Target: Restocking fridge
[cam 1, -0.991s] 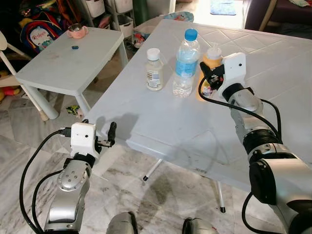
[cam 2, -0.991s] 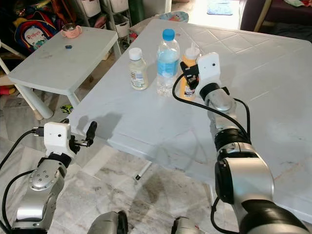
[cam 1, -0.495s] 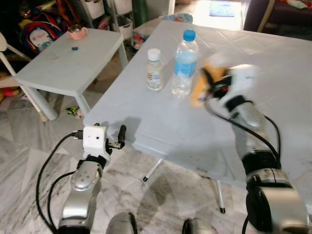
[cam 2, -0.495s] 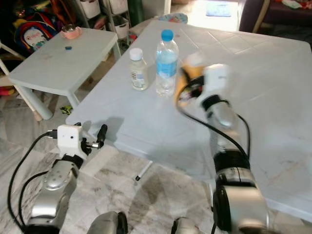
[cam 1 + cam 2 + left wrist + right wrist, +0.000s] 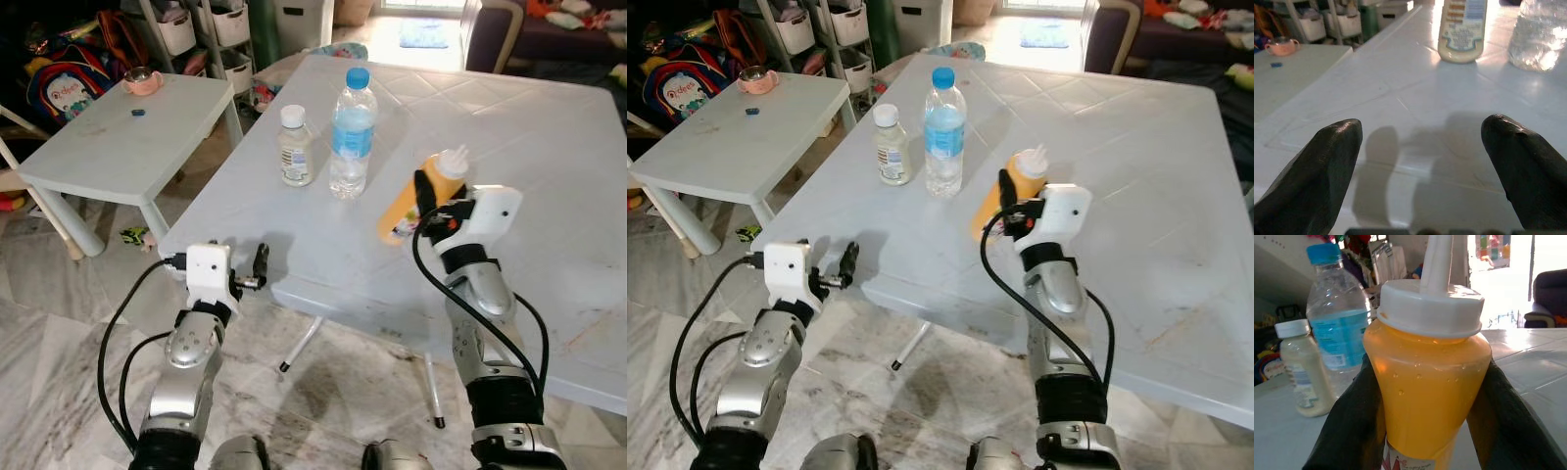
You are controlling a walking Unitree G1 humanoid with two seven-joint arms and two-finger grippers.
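- The right gripper (image 5: 423, 208) is clamped on the orange sauce bottle (image 5: 427, 195), holding it tilted above the large white table (image 5: 549, 157).
- The left gripper (image 5: 261, 266) sits at the table's near-left edge, its 2 fingers (image 5: 1327, 161) spread apart.
- A water bottle (image 5: 352, 133) and a small white-capped bottle (image 5: 294, 146) stand farther back.

A low white plastic side table (image 5: 108, 137) stands to the left of the big counter, on a floor of grey-veined marble tiles (image 5: 59, 323). On its far end sits a small pink cup (image 5: 140, 80), with a tiny blue cap (image 5: 137, 112) lying near it. Beyond, at the far left, a colourful child's backpack (image 5: 61, 86) leans by white storage drawers (image 5: 206, 29). A dark purple sofa (image 5: 549, 34) sits at the far right.
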